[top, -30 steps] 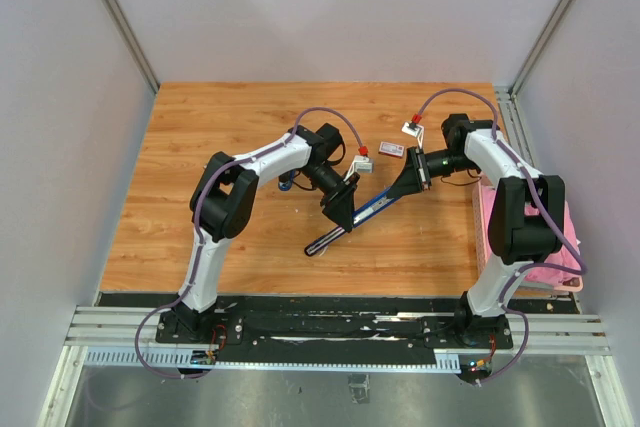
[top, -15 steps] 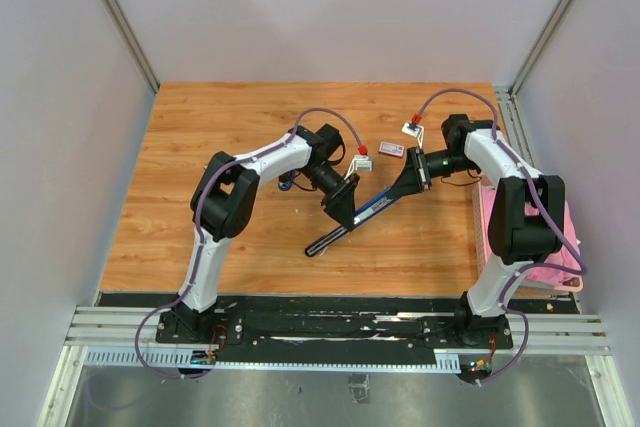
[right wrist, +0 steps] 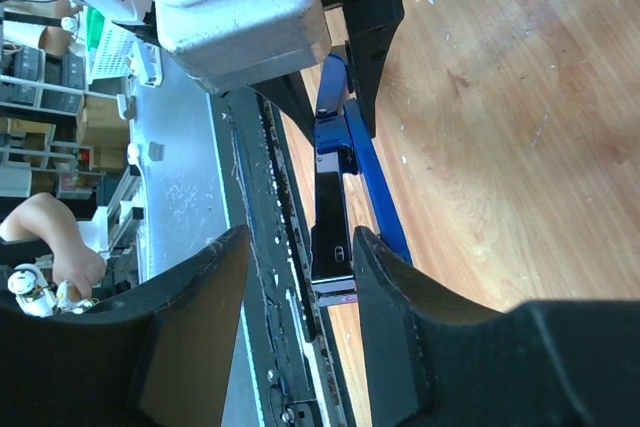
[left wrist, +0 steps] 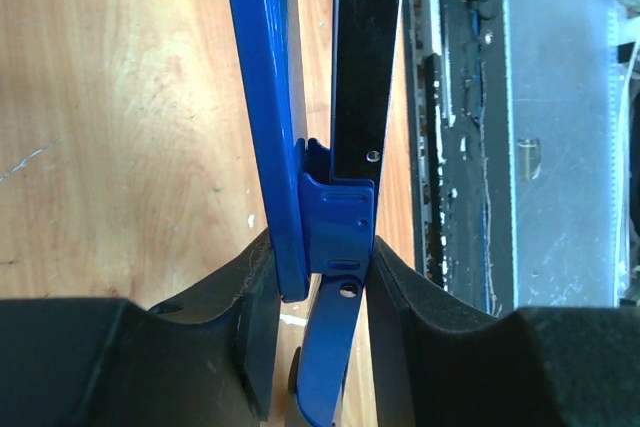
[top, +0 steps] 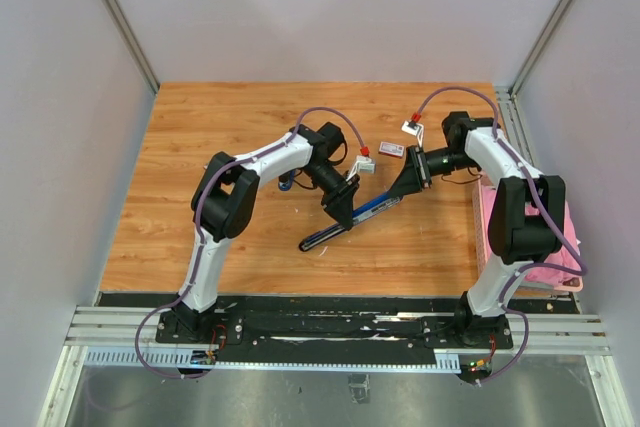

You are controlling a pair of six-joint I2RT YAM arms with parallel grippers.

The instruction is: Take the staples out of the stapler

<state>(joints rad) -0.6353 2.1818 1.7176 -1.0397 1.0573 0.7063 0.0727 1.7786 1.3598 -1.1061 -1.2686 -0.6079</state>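
Observation:
The stapler (top: pixel 322 237) lies swung open mid-table, with a blue arm (left wrist: pixel 265 97) and a black arm (left wrist: pixel 365 67) side by side. My left gripper (top: pixel 347 212) is shut on its blue hinge block (left wrist: pixel 338 217), one pad on each side. My right gripper (top: pixel 405 187) is open around the far tip of the black arm (right wrist: pixel 330 232). That tip lies close to one finger (right wrist: pixel 400 317), and a wide gap separates it from the other. The staples are hidden; no strip shows in any view.
A small flat white box with red marking (top: pixel 392 149) lies behind the right gripper. A pink tray (top: pixel 570 247) sits at the table's right edge. The black and metal base rail (top: pixel 340 327) runs along the near edge.
My right gripper's jaws have opened off the stapler's tip. The stapler's near end has shifted slightly left and away from the rail. My left gripper keeps its hold.

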